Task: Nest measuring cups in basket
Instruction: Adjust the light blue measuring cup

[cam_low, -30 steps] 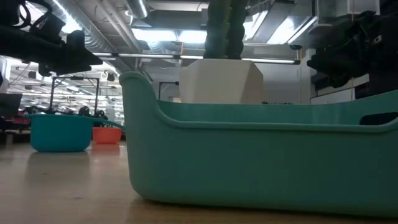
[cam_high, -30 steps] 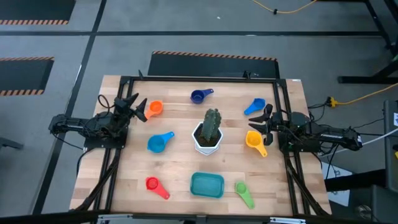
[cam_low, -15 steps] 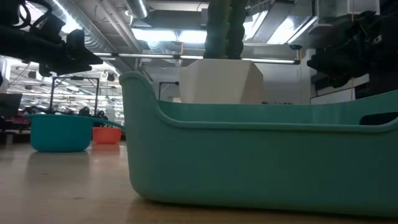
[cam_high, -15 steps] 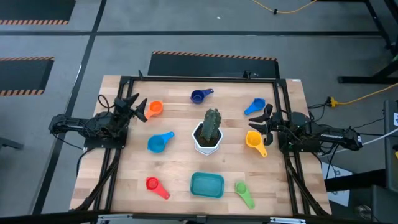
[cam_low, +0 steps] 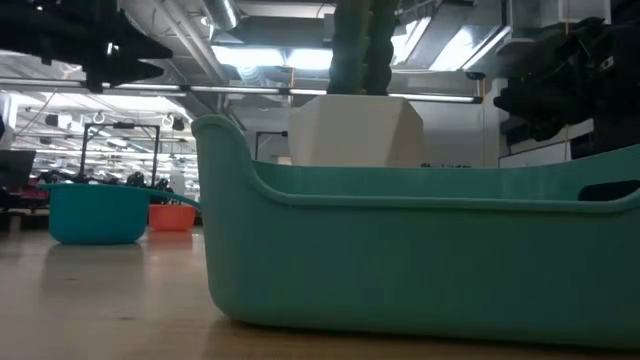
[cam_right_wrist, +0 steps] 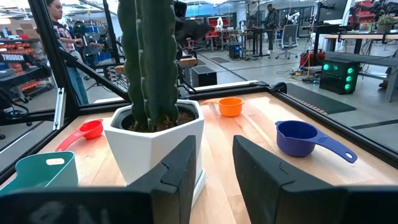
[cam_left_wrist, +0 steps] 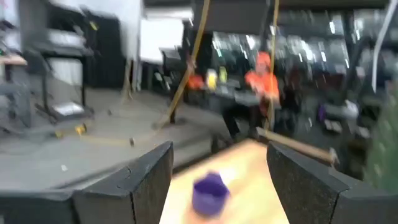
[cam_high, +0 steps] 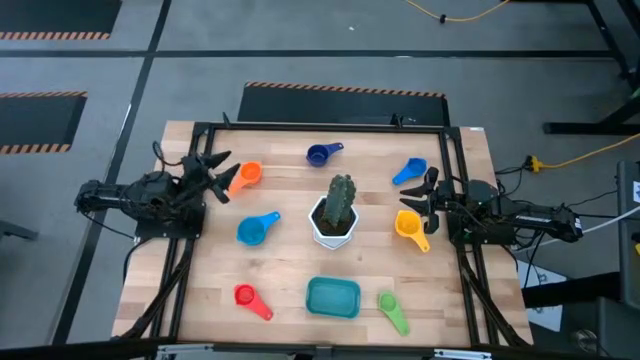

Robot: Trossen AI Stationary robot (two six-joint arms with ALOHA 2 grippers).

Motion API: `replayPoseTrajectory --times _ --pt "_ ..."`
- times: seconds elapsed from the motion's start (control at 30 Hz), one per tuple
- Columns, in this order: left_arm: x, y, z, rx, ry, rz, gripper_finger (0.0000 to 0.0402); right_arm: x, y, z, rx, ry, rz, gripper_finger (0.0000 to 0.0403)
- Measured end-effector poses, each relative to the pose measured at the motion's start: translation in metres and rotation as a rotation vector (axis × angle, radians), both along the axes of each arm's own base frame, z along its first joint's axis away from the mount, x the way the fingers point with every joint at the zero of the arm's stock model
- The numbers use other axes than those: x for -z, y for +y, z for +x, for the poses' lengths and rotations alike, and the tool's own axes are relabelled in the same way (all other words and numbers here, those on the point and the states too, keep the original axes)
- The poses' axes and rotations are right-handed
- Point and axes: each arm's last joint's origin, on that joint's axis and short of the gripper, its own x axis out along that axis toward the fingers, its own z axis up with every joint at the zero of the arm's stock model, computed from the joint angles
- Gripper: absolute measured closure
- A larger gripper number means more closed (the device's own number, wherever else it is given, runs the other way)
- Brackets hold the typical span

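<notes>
My left gripper [cam_high: 220, 173] is open and hangs in the air at the table's left side, just left of the orange cup [cam_high: 248, 175]. In its wrist view [cam_left_wrist: 217, 174] the dark blue cup [cam_left_wrist: 208, 190] shows far off between the fingers. My right gripper [cam_high: 428, 195] is open at the right side, between a light blue cup [cam_high: 408, 171] and the yellow cup [cam_high: 408, 226]. Other cups rest on the table: dark blue [cam_high: 320, 154], light blue [cam_high: 255, 229], red [cam_high: 248, 298], green [cam_high: 392, 311]. The teal basket [cam_high: 332, 297] sits near the near edge.
A white pot with a green cactus [cam_high: 335, 215] stands in the middle of the table, between both arms. A black frame [cam_high: 300, 127] runs around the tabletop. In the low view the basket wall [cam_low: 400, 250] fills the foreground.
My left gripper has risen a little, turning slightly; it stays open. The cups, the basket and my right arm have kept still.
</notes>
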Motion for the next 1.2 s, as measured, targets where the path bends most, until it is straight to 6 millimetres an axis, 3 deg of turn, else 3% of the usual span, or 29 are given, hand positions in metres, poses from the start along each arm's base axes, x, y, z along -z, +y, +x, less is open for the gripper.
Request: replayPoseTrajectory --times 0.23,0.43,0.77,1.2 --pt "-0.019 -0.007 0.013 0.155 0.224 -0.080 0.0149 0.000 0.000 0.000 0.000 0.000 0.000 0.0291" --pt "-0.019 -0.014 0.028 0.262 0.524 -0.245 0.0149 0.000 0.000 0.000 0.000 0.000 0.000 0.0291" --pt "0.007 -0.022 0.048 0.317 0.881 -0.521 0.0150 0.000 0.000 0.000 0.000 0.000 0.000 0.0291" --pt "0.029 -0.025 0.067 0.257 1.049 -0.573 0.0150 0.000 0.000 0.000 0.000 0.000 0.000 0.0291"
